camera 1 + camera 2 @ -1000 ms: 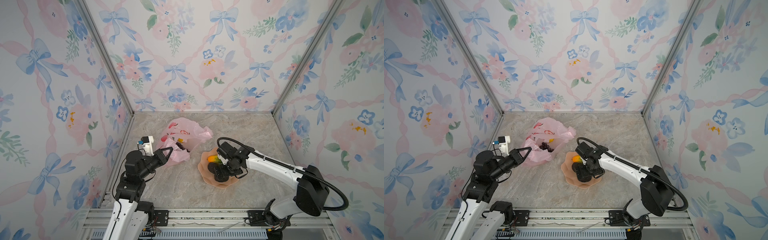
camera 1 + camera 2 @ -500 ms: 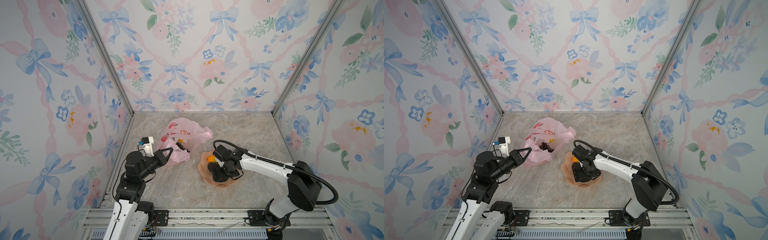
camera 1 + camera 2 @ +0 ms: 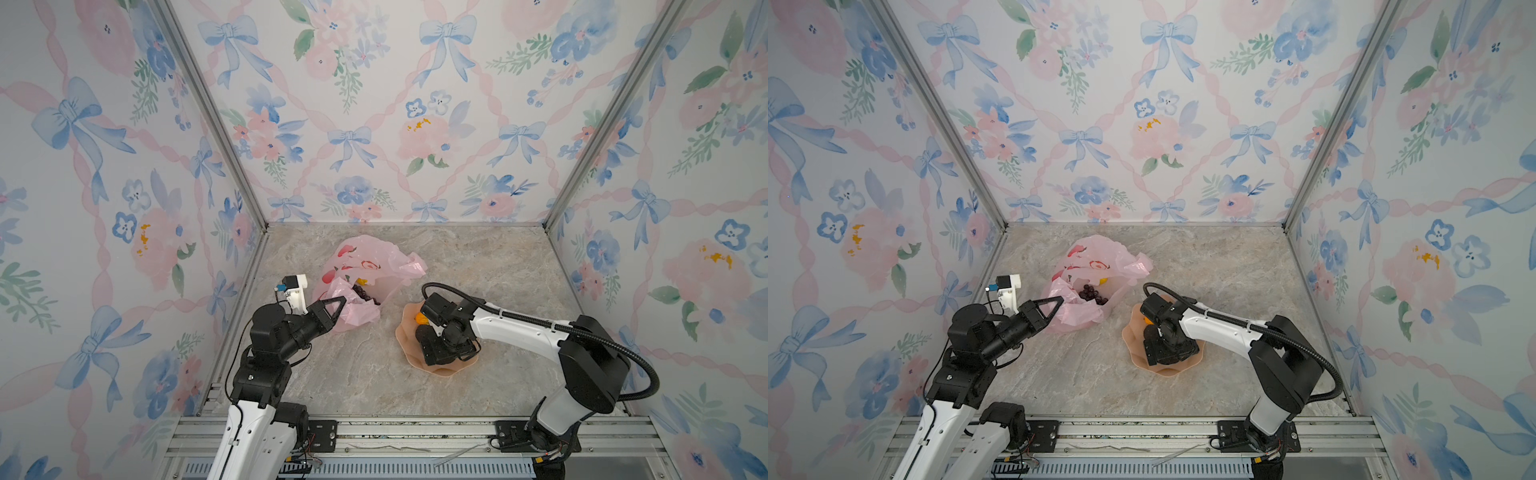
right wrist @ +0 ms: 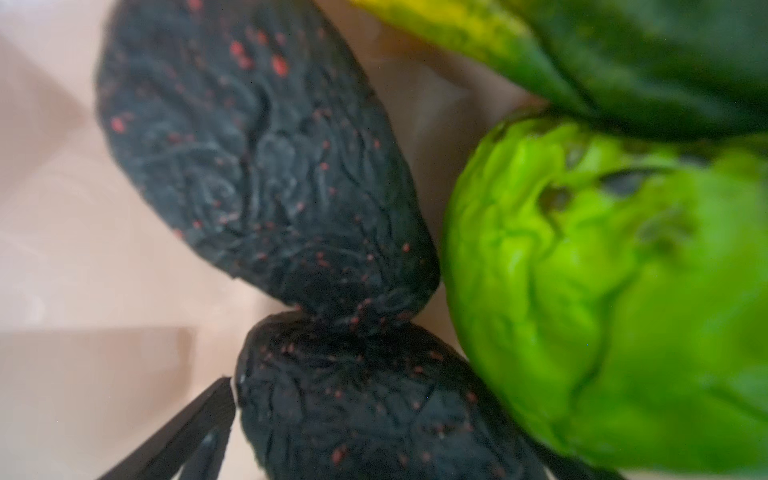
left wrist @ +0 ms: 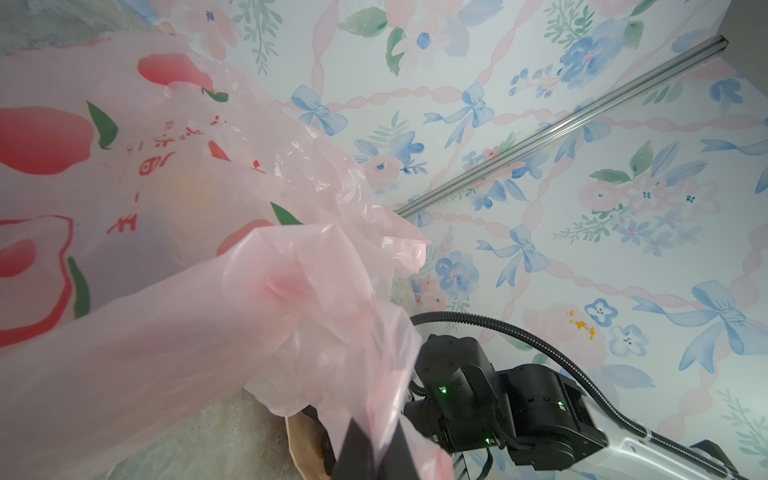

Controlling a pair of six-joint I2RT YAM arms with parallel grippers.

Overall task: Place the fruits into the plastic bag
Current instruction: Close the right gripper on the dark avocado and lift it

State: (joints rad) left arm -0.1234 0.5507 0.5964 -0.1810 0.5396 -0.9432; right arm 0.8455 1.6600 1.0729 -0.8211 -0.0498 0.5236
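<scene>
A grey-beige marble tabletop (image 3: 374, 374) sits boxed in by walls (image 3: 374, 104) papered with blue bows and pink flowers, with aluminium posts (image 3: 208, 104) in the back corners. Left of centre in both top views lies the plastic bag (image 3: 370, 259), crumpled. Its length runs from the near left toward the back wall, and one handle tip juts right. Its mouth gapes upward, showing the grape bunch (image 3: 1090, 294) with the lemon (image 3: 1103, 280) just behind.

The left gripper (image 3: 341, 300) is pinched tight on the bag's near rim. The left wrist view shows pink film bunched between the dark fingers (image 5: 357, 453), which the top views hardly resolve.

Lower centre-right, the right gripper (image 3: 432, 351) dips into the peach bowl (image 3: 442, 371), hiding most of its contents from above. Only the right wrist view shows them: two black avocados (image 4: 257, 158) meeting end to end, the bumpy green fruit (image 4: 602, 291) close beside them, and the papaya (image 4: 644, 54) beyond. The jaws stand wide, one finger (image 4: 195, 424) just beside an avocado.
</scene>
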